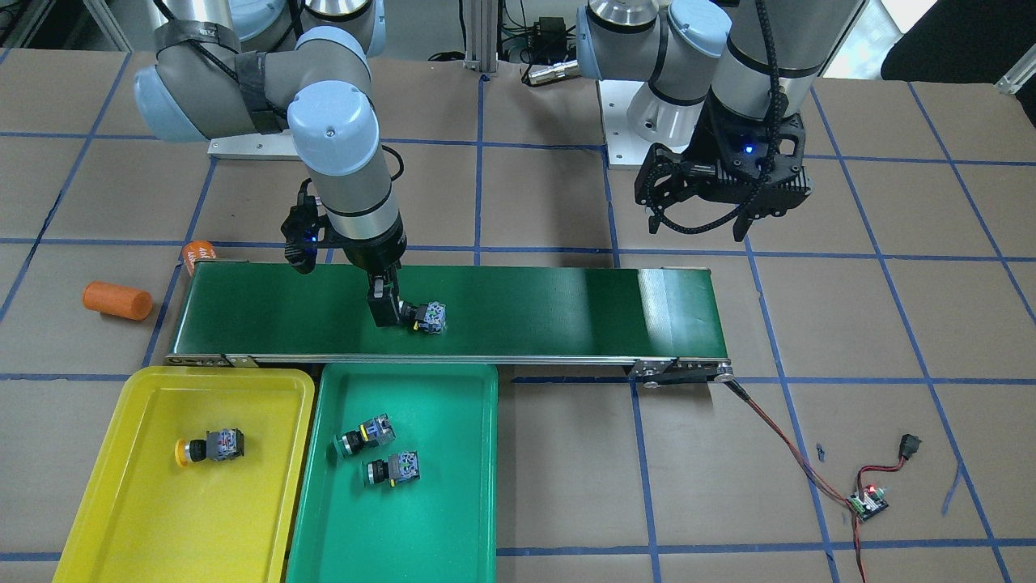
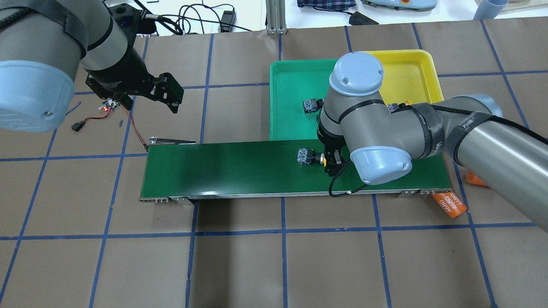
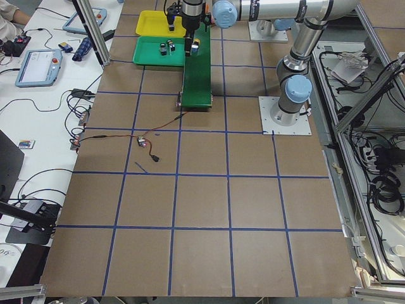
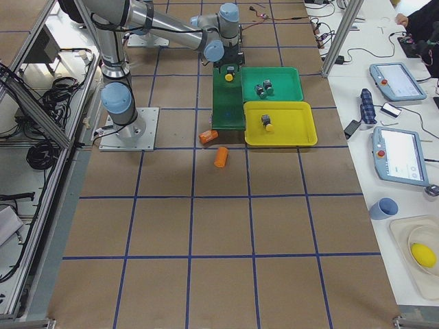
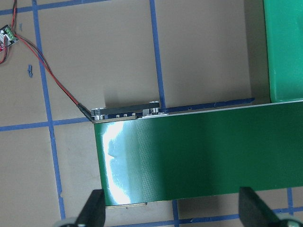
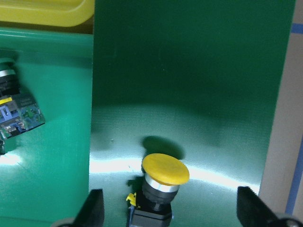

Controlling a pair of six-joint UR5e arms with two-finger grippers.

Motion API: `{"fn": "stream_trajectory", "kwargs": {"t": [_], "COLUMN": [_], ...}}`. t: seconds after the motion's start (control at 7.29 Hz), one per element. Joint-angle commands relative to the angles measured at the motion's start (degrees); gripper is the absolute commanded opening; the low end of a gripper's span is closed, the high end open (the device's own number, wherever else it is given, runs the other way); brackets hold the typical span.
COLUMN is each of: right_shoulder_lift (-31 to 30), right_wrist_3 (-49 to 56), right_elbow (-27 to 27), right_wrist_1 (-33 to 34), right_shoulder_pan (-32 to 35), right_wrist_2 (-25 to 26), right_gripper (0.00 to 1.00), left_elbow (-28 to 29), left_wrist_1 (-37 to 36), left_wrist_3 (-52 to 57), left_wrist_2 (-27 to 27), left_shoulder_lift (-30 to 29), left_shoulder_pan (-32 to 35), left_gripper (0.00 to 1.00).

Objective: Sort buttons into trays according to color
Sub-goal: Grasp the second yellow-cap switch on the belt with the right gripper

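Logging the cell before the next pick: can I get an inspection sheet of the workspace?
Surface: brown table with blue tape grid; green belt across it.
Job's things: yellow button in yellow tray; green buttons, two, in green tray; belt button, yellow-capped, lying on the belt.
Clutter: two orange cylinders by the belt's end.
Grippers: right gripper open, fingers either side of the belt button; left gripper open, empty, raised near the belt's wired end.
Cables: red-black wires from belt to a board and switch.
Surroundings: pendants on a side bench.
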State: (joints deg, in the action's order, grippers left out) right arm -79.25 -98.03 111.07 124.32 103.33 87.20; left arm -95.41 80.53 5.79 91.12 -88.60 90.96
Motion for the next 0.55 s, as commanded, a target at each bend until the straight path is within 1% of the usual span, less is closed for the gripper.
{"fn": "stream_trajectory", "kwargs": {"t": [0.0,0.14,0.41], "right_shoulder_lift": [0.41,1.63,4.09], "right_wrist_3": [0.29,0.2,-0.41], "right_elbow": [0.81,0.81,0.81], "right_wrist_1": [0.39,0.48,3.46], "right_shoulder_pan": [0.12,-0.06,-0.15], "right_wrist_2": [0.08,0.43,0.78], "right_gripper": [1.0,1.0,1.0], "left_elbow": [-0.3,-0.3,-0.21], "left_wrist_1": [0.07,0.07,-0.55], "left_wrist_3": [0.1,0.1,0.1], "left_wrist_2": [0.03,0.11,0.11], "left_shoulder_lift": [-0.17,-0.43,-0.7], "left_shoulder_pan": [0.18,0.18,0.18], "left_gripper": [1.0,1.0,1.0]}}
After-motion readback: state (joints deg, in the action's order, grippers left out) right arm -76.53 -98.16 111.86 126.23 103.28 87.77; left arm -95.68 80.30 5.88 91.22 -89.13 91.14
